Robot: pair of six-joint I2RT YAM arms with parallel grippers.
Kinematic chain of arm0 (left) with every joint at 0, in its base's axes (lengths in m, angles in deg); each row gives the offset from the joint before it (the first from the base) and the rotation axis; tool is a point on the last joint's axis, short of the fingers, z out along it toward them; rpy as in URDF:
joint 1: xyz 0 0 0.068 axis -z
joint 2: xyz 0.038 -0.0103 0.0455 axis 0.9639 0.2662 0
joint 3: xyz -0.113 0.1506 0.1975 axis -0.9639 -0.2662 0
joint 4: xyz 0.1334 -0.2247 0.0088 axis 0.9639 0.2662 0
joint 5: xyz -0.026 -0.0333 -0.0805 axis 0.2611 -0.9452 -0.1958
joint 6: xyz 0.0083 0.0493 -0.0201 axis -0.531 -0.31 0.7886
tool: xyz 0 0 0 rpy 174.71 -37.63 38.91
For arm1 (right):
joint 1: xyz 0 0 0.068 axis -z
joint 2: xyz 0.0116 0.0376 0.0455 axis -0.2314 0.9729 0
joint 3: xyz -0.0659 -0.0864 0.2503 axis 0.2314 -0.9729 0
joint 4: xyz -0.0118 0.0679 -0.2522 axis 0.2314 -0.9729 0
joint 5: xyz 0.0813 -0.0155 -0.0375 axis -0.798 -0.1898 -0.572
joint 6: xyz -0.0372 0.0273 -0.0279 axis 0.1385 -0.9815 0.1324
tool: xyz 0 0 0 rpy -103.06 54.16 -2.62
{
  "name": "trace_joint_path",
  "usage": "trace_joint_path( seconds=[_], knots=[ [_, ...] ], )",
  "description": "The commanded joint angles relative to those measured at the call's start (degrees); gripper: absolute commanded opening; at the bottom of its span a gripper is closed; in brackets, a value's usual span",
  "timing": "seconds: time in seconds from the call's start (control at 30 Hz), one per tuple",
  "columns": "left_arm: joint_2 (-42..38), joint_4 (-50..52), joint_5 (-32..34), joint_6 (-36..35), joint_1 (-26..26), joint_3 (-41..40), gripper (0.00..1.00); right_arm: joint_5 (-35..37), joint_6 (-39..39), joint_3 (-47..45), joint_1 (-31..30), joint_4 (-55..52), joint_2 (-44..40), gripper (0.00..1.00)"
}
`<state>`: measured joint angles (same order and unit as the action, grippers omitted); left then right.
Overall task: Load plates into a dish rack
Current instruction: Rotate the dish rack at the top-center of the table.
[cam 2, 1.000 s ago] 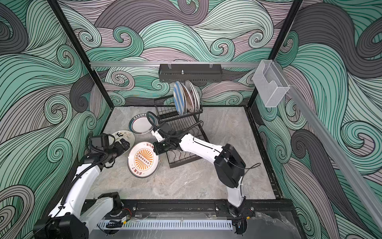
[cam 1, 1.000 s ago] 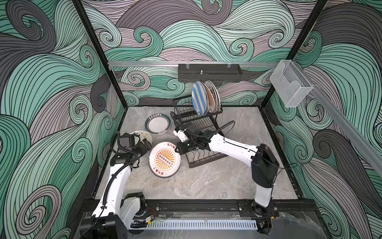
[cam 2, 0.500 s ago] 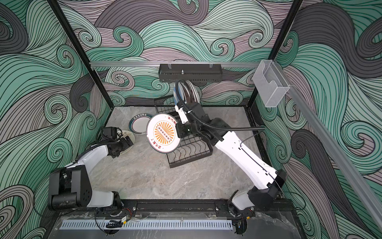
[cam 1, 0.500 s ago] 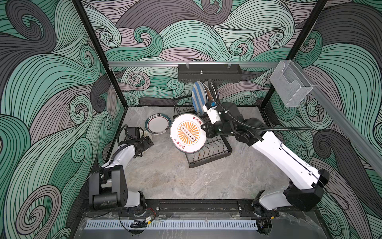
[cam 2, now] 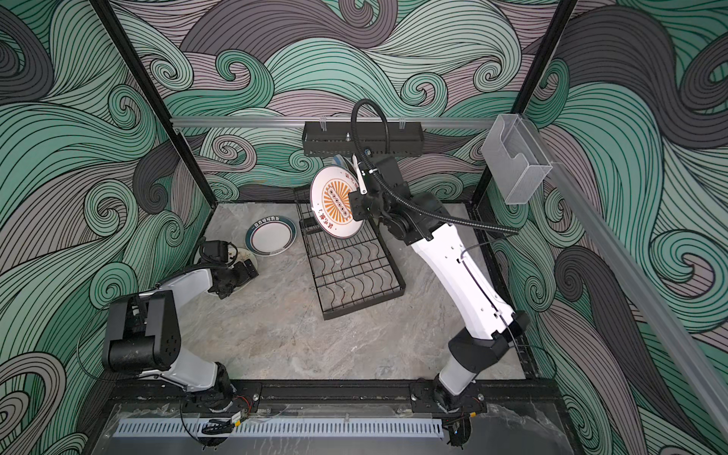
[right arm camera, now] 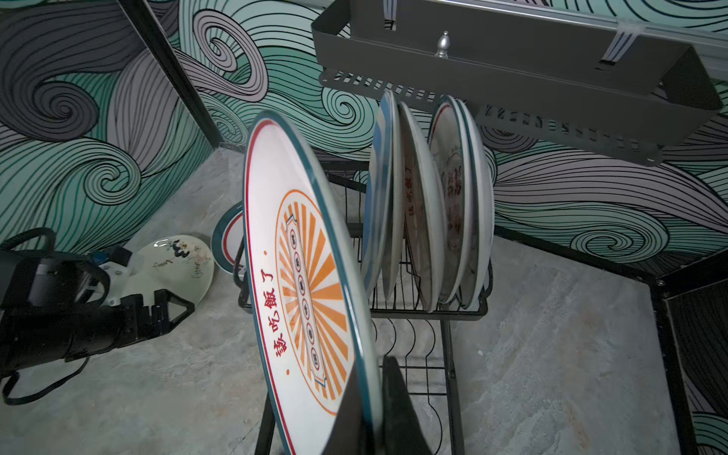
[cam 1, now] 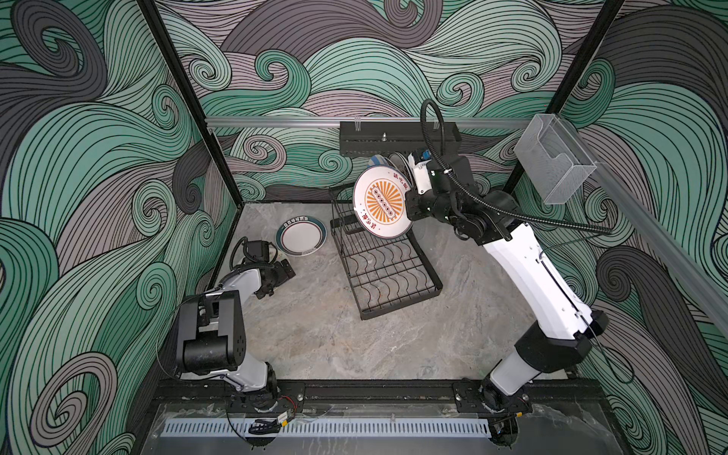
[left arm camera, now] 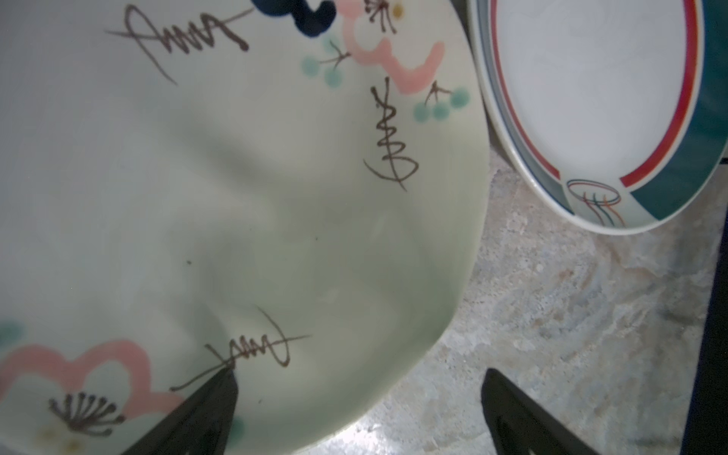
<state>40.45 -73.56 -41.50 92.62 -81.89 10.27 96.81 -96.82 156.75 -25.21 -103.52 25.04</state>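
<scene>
Over marble tabletop [cam 1: 335,338], right fingers [right arm camera: 396,398] pinch sunburst plate [right arm camera: 303,283] at rim, left fingers [left arm camera: 205,413] spread.

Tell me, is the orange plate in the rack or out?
Out. The right pincer grips the orange plate by its rim, on edge in the air, in front of the plates standing in the rack.

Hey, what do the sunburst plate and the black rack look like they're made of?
Orange sunburst plate: probably glazed ceramic, possibly melamine; glossy white face, crisp printed pattern. Dish rack: black-coated metal wire, going by thin rigid rods in a grid, matte.
</scene>
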Motion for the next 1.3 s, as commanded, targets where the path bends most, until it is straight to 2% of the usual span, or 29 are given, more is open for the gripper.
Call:
trace_joint_path(
  seconds=[0.0,0.3,0.7,0.97,1.13,1.27],
  knots=[
    [1.9,0.1,-3.9,-0.6,0.0,1.1,0.98,6.1,1.3,5.1,0.4,0.4,2.3,0.0],
    [1.8,0.2,-10.0,0.0,1.1,-1.4,0.99,11.2,2.6,14.4,0.3,0.6,9.1,0.0],
    [-1.2,-0.3,-18.9,2.8,3.5,-7.2,0.99,18.3,4.5,17.3,-3.1,1.9,12.3,0.0],
    [-10.4,2.3,-20.7,4.5,5.4,-10.1,0.99,24.4,6.5,23.0,-6.1,1.9,16.7,0.0],
    [-17.0,6.3,-22.6,4.8,5.8,-8.0,0.99,29.6,5.6,23.5,-6.8,1.9,18.0,0.0],
    [-19.7,10.5,-23.6,3.5,7.1,-5.2,0.99,30.3,3.5,22.5,-7.0,1.9,18.3,0.0]
  ],
)
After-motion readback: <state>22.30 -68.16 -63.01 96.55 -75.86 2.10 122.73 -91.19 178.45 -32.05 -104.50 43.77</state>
